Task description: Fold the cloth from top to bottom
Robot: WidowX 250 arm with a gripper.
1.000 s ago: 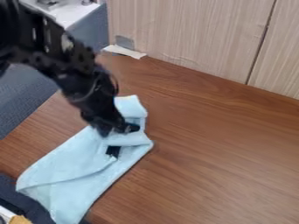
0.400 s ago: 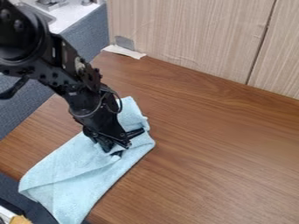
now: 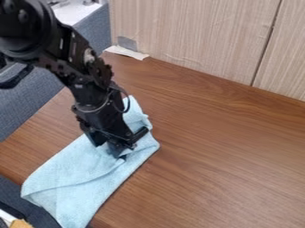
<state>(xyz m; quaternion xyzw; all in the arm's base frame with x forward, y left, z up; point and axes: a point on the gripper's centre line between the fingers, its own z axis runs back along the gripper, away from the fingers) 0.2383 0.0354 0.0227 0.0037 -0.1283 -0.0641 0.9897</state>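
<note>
The black gripper [image 3: 124,149] hangs down over the upper middle of the light blue cloth [image 3: 77,171], its lower end right at the fabric. Around that end the cloth is raised and creased, and a small dark part of the gripper shows beside a fold. The cloth lies slantwise along the left part of the table, its upper end behind the gripper and its lower end at the table's near left edge. A folded layer crosses its lower half, with a crease running up towards the gripper.
The brown wooden table [image 3: 214,156] extends to the right. A pale wood-grain panel [image 3: 196,35] stands along its back, with a white strip [image 3: 126,52] at the back corner. A grey-blue surface [image 3: 26,104] lies beyond the left edge.
The gripper has shifted slightly to the right and down over the cloth, with the arm above it standing more upright. The cloth has slid a little to the right.
</note>
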